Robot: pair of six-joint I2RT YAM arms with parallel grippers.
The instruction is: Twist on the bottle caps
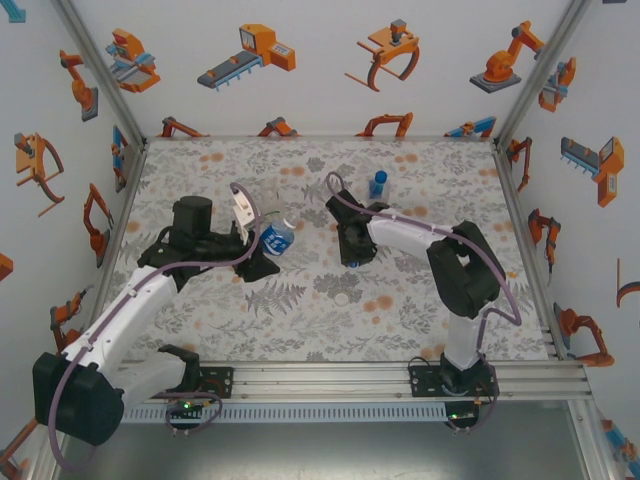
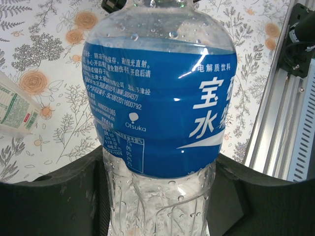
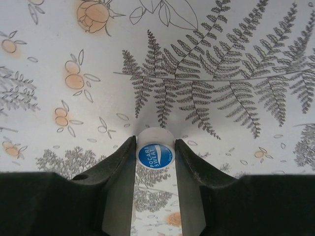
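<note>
Cap [image 3: 155, 150], white with a round blue sticker on top, is held just above the desk [image 3: 246, 59], over the grey fern print of its cover. The right gripper [image 3: 155, 147] points straight down over it. Its black jaws are closed onto the cap, one inner face against each side of the rim, with their tips a little above the desk. From above, the right gripper [image 1: 350, 255] stands near the middle of the desk [image 1: 300, 320], a little right of centre, and hides what it holds.

To its left, the water bottle [image 1: 278, 238], clear with a blue label, sits in the left gripper [image 1: 262, 245]. At the wrist, the left gripper [image 2: 160, 172] has its jaws clamped on the ribbed clear lower part of the water bottle [image 2: 157, 98], just under the label, and the neck points away from the camera. Droplets cling inside the clear plastic. Whether its mouth carries a cap I cannot tell.

Just beside the held bottle, on its far-left side, is a pale bottle [image 1: 240, 203]; its green-and-white label [image 2: 17, 110] shows at the wrist. Whether it stands or lies I cannot tell.

Beyond the right gripper, toward the far edge, a short blue bottle [image 1: 378, 183] stands upright, apart from both arms.

An aluminium rail [image 1: 330, 380] runs along the near edge and carries both arm bases. White walls [image 1: 300, 60] printed with orange machines close the desk on three sides.
</note>
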